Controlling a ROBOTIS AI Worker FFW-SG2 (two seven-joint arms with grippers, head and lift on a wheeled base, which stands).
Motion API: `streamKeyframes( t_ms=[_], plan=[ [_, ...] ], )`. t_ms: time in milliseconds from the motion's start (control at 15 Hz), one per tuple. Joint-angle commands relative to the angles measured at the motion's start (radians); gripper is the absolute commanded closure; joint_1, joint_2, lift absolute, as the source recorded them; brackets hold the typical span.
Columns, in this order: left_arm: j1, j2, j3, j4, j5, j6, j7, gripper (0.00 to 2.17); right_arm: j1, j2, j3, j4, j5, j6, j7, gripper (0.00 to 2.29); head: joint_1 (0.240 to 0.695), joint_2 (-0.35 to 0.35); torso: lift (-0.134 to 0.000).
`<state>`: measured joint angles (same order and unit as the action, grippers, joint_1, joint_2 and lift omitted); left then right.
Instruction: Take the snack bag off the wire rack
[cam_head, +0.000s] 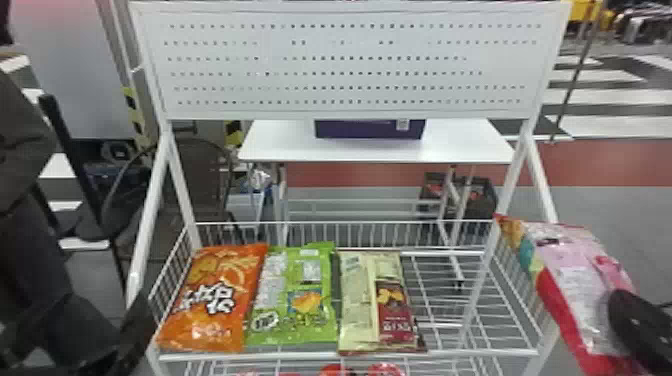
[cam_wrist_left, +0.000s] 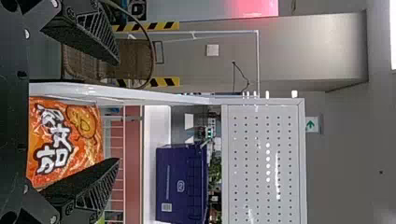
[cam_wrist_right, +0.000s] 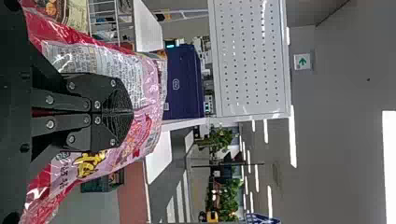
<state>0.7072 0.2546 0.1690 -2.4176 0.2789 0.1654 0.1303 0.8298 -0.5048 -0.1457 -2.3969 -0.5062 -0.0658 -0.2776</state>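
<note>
Toward four o'clock in the head view, we see the pink-and-red snack bag (cam_head: 570, 270) off to the side of the wire rack (cam_head: 470, 353), pinched between the fingers of the right gripper (cam_head: 622, 305). Lying in the rack, we find the cream bag (cam_head: 357, 300) near five o'clock, the green bag (cam_head: 272, 295) near seven and the orange bag (cam_head: 220, 270) just past it, with the left gripper (cam_head: 137, 320) at eight, its fingers spread apart.

white table (cam_head: 280, 147) stands in background, dark purple box (cam_head: 370, 131) on top. grey floor (cam_head: 625, 215) meets red band (cam_head: 620, 160); black-and-white stripes (cam_head: 600, 97) beyond. wicker chair (cam_wrist_left: 84, 60) at left, hazard tape (cam_wrist_left: 163, 26) nearby. strip lights (cam_wrist_right: 293, 140) glow on grey ceiling (cam_wrist_right: 341, 93). leafy plants (cam_wrist_right: 229, 195), green arrow sign (cam_wrist_right: 302, 61).
</note>
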Motion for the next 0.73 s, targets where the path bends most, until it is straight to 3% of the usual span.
streamKeyframes(
  t_ms=[0, 667],
  plan=[
    [0.0, 0.0, 0.001, -0.002, 0.0, 0.0, 0.0, 0.16, 0.0, 0.0, 0.0, -0.002, 0.0, -0.005, 0.0, 2.22, 0.499, 0.0, 0.0],
    [0.002, 0.0, 0.007, -0.011, 0.0, 0.0, 0.002, 0.16, 0.006, -0.005, 0.003, -0.004, 0.006, -0.036, 0.0, 2.22, 0.499, 0.0, 0.0]
  ],
)
